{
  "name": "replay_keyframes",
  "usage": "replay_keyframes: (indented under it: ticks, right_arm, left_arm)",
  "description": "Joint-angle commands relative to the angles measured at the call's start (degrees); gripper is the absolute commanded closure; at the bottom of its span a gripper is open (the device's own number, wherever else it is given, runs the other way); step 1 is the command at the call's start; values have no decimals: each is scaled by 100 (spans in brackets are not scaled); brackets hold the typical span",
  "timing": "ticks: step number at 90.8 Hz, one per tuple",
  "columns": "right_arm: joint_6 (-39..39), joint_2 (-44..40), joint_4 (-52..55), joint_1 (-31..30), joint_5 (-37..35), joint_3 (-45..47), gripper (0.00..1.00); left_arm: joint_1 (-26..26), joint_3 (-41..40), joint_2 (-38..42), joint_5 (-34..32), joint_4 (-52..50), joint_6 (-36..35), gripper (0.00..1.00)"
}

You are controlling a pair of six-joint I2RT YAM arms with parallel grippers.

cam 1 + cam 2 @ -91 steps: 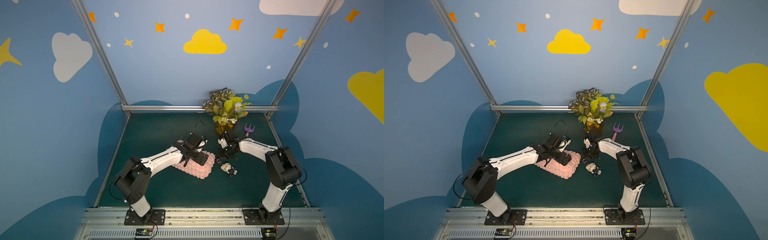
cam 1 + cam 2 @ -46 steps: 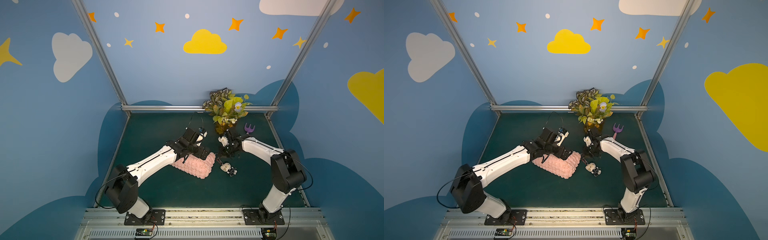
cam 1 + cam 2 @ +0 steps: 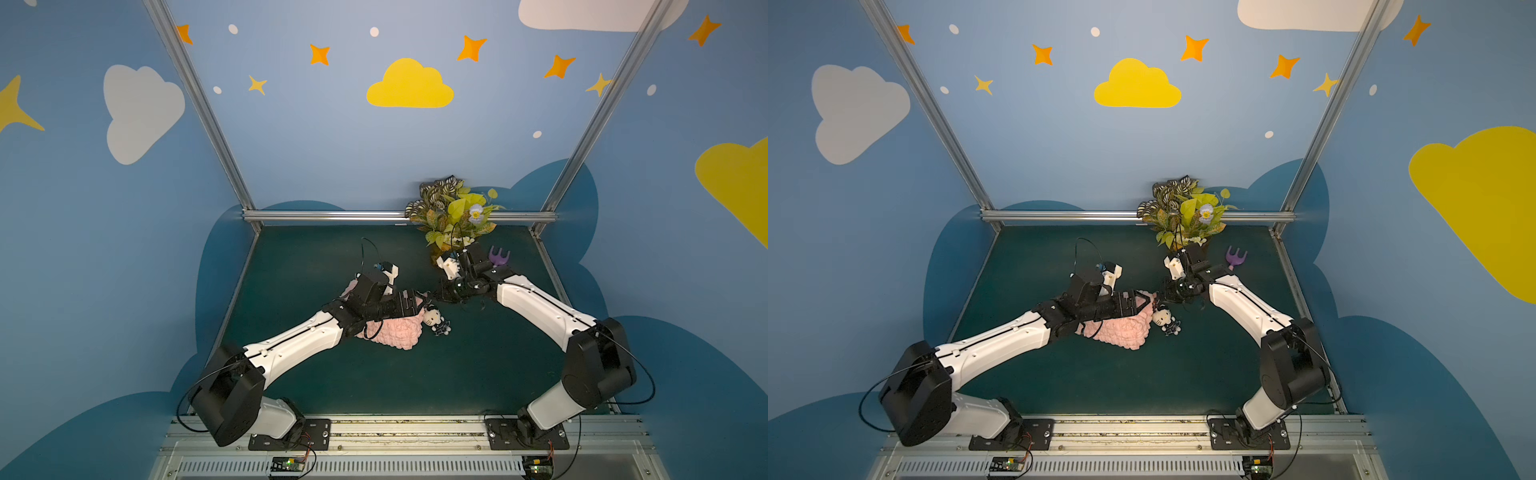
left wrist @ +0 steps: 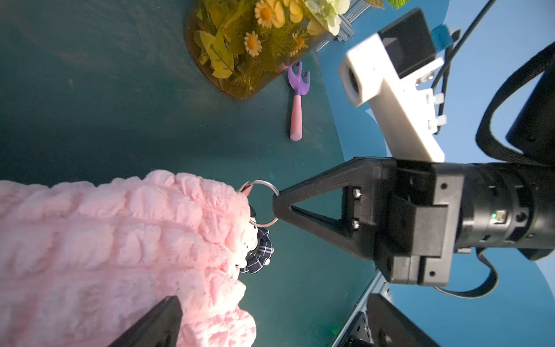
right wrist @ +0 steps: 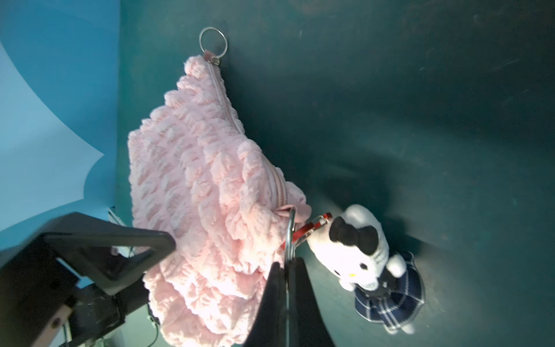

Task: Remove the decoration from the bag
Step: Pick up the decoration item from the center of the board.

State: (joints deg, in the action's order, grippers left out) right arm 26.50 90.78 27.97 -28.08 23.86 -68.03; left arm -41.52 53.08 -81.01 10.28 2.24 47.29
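Where the dark green bench (image 3: pixel 374 374) lies nearest the arm bases, a broad open strip runs between the metal side rails. Beyond it, near the middle of the bench, rests the soft pink bubble-quilted fabric bag (image 3: pixel 395 334), partly under the left arm. The left hand (image 3: pixel 417 303) hangs over the bag's right end with its fingers (image 5: pixel 120 249) spread wide apart. Whether they touch the fabric cannot be told.

The bag's zip looks closed along its top edge, so its inside is hidden. At the right end's corner, the right hand (image 4: pixel 276 207) has its jaws pressed together on a thin metal ring (image 4: pixel 262 181). A short red cord with a metal clasp (image 5: pixel 312 225) hooks onto that ring. It leads to the decoration (image 5: pixel 357 255), a small white cat-faced plush charm in a dark checked dress. The charm lies on the bench just beside the bag, with open mat on its right.

A second ring (image 5: pixel 200 42) juts from the bag's other corner. Farther back, a purple-headed toy rake with a pink handle (image 4: pixel 295 114) lies near the right rail. Beside it a clear brownish pot (image 4: pixel 255 84) holds yellow-green leaves and daisies, against the back rail (image 3: pixel 332 215).
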Motion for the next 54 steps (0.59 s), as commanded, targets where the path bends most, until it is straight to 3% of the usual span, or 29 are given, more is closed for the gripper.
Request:
replay_keyframes:
  ticks: [1, 26, 45, 54]
  right_arm:
    - [476, -292, -756, -29, 258, 202, 100]
    - [678, -522, -1242, -162, -122, 562, 100]
    - [139, -560, -1092, -216, -496, 676, 100]
    - [129, -563, -1066, -216, -450, 686, 100]
  left_arm:
    - [-163, 131, 225, -80, 635, 403, 2]
    - [-332, 19, 251, -766, 777, 1289, 6]
    - [202, 734, -195, -60, -334, 608, 13]
    - [255, 504, -29, 185, -72, 312, 14]
